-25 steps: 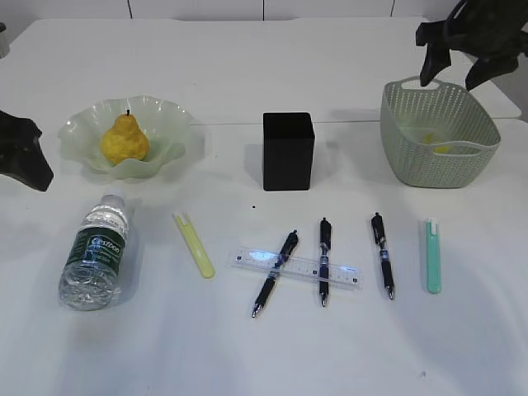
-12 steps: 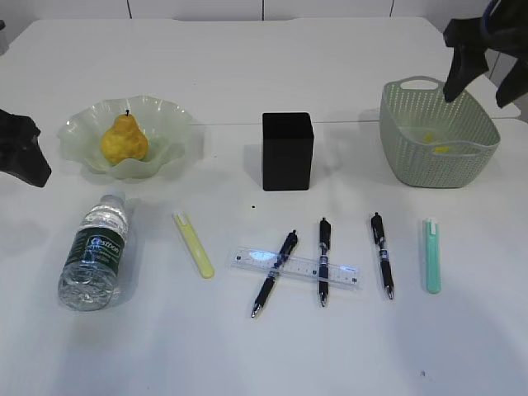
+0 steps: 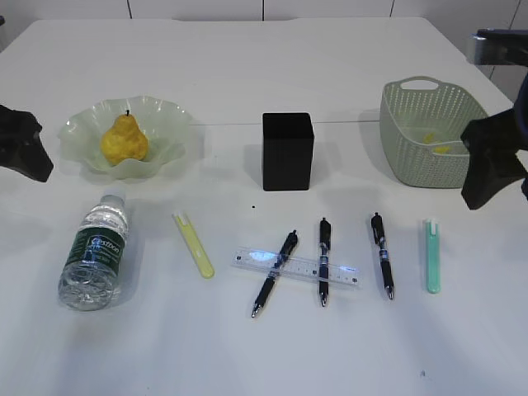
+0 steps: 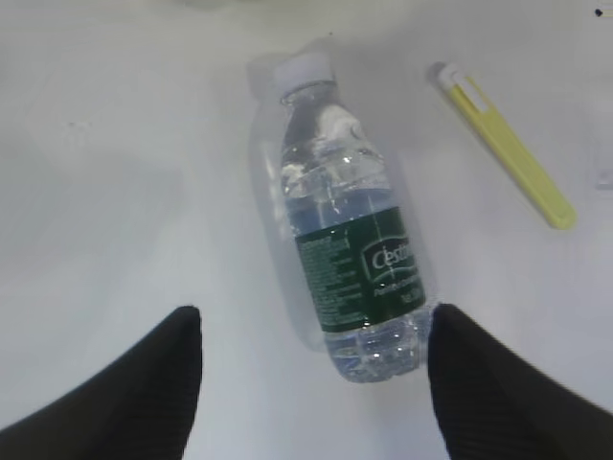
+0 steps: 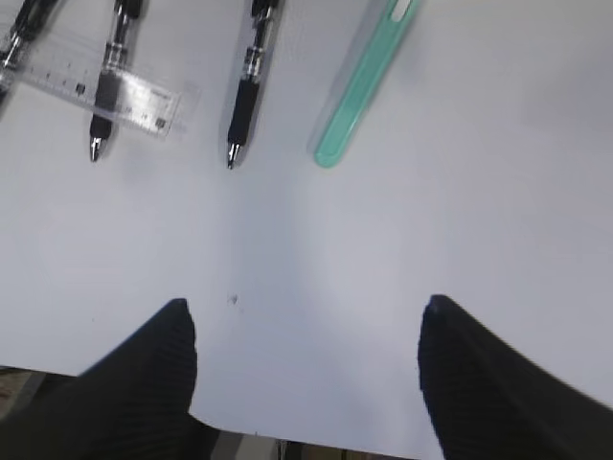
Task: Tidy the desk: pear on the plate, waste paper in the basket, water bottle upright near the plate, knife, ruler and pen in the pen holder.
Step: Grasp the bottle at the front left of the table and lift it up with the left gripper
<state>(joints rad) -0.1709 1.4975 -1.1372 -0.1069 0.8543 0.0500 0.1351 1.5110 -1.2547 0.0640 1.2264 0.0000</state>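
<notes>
The yellow pear [image 3: 124,139] sits on the pale green plate [image 3: 82,124]. The water bottle [image 3: 95,252] lies on its side; it also shows in the left wrist view [image 4: 350,244], just ahead of my open, empty left gripper [image 4: 311,374]. A yellow knife [image 3: 193,244], a clear ruler [image 3: 297,266] crossed by two pens [image 3: 323,260], a third pen [image 3: 382,254] and a green knife [image 3: 432,256] lie in a row. The black pen holder [image 3: 288,151] stands at centre. Yellow paper [image 3: 442,149] lies in the basket [image 3: 412,157]. My right gripper [image 5: 306,374] is open and empty above the table.
My left arm [image 3: 21,153] hangs at the left edge beside the plate. My right arm [image 3: 491,169] hangs at the right edge, next to the basket and above the green knife [image 5: 364,86]. The table's front edge [image 5: 287,436] shows in the right wrist view.
My right arm has moved from above the basket's far rim forward and down to the basket's right side. My left arm has stayed about where it was.
</notes>
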